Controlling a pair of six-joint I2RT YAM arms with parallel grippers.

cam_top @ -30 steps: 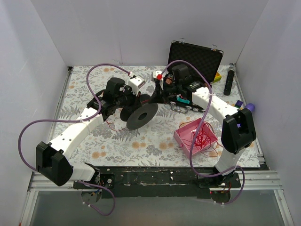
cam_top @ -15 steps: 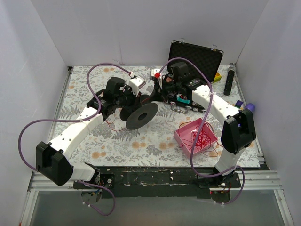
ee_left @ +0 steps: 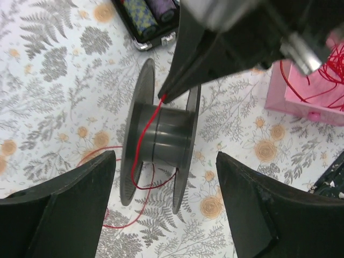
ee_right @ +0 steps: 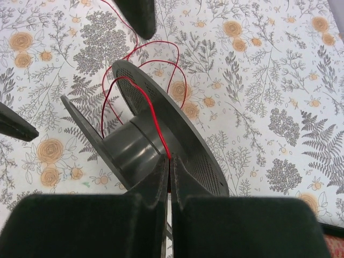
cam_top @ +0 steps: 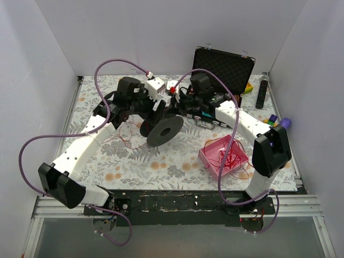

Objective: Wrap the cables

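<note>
A black spool [cam_top: 163, 128] stands on its rims on the floral table. One thin red cable [ee_left: 141, 144] runs over the spool's hub [ee_right: 137, 142] and trails in loops on the cloth [cam_top: 127, 141]. My right gripper [ee_right: 169, 163] is shut on this cable right at the hub; its tip [ee_left: 167, 91] shows in the left wrist view. My left gripper [ee_left: 165, 157] hangs open above the spool [ee_left: 161, 137], touching nothing. More red cables [cam_top: 230, 156] lie tangled in the pink tray [cam_top: 213, 161].
An open black case [cam_top: 223, 64] stands at the back right, a black stick-shaped device [cam_top: 262, 90] beside it. Small coloured blocks [cam_top: 275, 118] lie near the right wall. The pink tray [ee_left: 279, 99] sits right of the spool.
My left gripper has opened and pulled up and back from the spool. The right gripper, still shut on the cable, has shifted a little left toward the spool.
</note>
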